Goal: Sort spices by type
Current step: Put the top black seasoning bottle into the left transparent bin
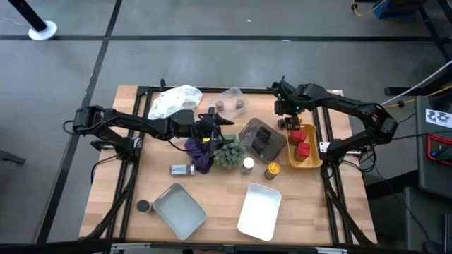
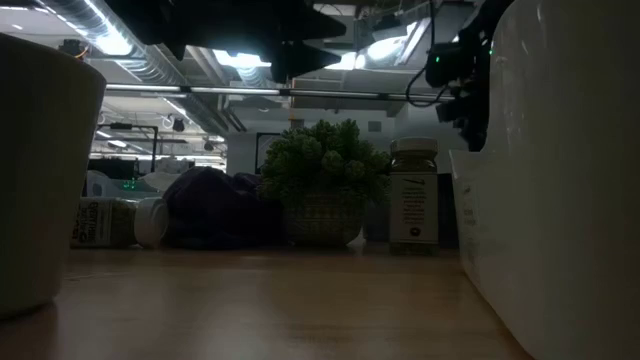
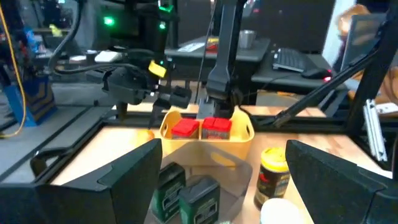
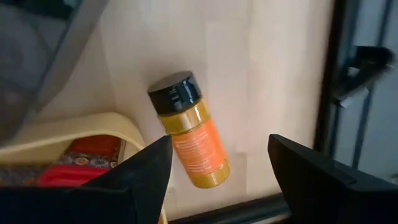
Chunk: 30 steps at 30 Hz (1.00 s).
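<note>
Spices, scattered over the wooden table [image 1: 141,176], itemised from the overhead view with the spiky plant [image 1: 229,152] taken as the dial's centre.

- Red tins [image 1: 301,143]: in the yellow tray [image 1: 311,164] at 3 o'clock, near the table's right edge.
- Dark green tins [image 1: 263,140]: side by side in the smoky tub [image 1: 248,130], between plant and yellow tray.
- Orange-labelled jar [image 4: 190,135] with black cap: lying on its side on bare wood just beside the yellow tray's corner, directly under the right wrist camera.
- Yellow jar [image 1: 272,170] and a white-capped jar [image 1: 248,164]: at 4 to 5 o'clock, close to the plant.
- Clear jar [image 1: 182,169] on its side: at 8 o'clock, beside the purple cloth [image 1: 198,154].
- Two brown-capped jars [image 1: 230,106]: at 12 o'clock, towards the far edge.
- Dark-capped jar [image 1: 144,206]: at 8 o'clock, well out, touching the grey tray [image 1: 180,212].

Right gripper [image 4: 217,171] — arm bent in from the right edge, wrist pitched steeply down, fingers [image 4: 140,174] spread wide, gripping nothing and hanging either side of the fallen orange-labelled jar.

Left gripper [image 1: 224,124] — arm stretched low and nearly level across the table from the left, ending just above the plant at 12 o'clock; fingers [image 3: 127,180] wide apart and empty, pointing towards the smoky tub and yellow tray.
</note>
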{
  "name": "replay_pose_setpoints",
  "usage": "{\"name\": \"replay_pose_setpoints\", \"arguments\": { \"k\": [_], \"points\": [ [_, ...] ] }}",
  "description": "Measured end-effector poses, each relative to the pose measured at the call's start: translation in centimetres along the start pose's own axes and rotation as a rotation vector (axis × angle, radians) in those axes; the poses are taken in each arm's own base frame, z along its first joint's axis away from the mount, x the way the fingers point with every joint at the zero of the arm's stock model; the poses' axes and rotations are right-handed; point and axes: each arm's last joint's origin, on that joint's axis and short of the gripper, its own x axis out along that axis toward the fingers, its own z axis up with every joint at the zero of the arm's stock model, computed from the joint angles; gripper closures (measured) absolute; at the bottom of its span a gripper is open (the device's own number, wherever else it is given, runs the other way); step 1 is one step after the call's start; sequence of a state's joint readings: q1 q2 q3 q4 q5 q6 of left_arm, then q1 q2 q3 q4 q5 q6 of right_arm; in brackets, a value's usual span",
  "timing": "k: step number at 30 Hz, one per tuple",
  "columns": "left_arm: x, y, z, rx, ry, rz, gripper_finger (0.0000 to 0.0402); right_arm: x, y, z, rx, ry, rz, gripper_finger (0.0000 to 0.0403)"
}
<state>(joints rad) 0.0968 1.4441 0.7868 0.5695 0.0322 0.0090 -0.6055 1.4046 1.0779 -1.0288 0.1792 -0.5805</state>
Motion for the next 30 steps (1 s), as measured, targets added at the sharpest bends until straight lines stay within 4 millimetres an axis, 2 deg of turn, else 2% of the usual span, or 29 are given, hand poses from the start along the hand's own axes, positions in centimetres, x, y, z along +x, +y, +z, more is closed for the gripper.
{"name": "replay_pose_setpoints", "arguments": {
  "k": [4,13,30],
  "points": [
    [0.0,0.4,-0.3,-0.009,0.029,0.012,0.0075,1.7,-0.8,0.1,-0.067,0.005,0.093,0.0139],
    [0.0,0.7,-0.5,-0.007,0.042,0.023,0.0075,5.4,-2.0,0.1,-0.108,0.101,0.183,0.0139],
    [0.0,0.7,-0.5,-0.006,0.042,0.023,0.0075,10.0,-1.9,0.9,-0.121,0.201,0.28,0.0139]
  ]
}}
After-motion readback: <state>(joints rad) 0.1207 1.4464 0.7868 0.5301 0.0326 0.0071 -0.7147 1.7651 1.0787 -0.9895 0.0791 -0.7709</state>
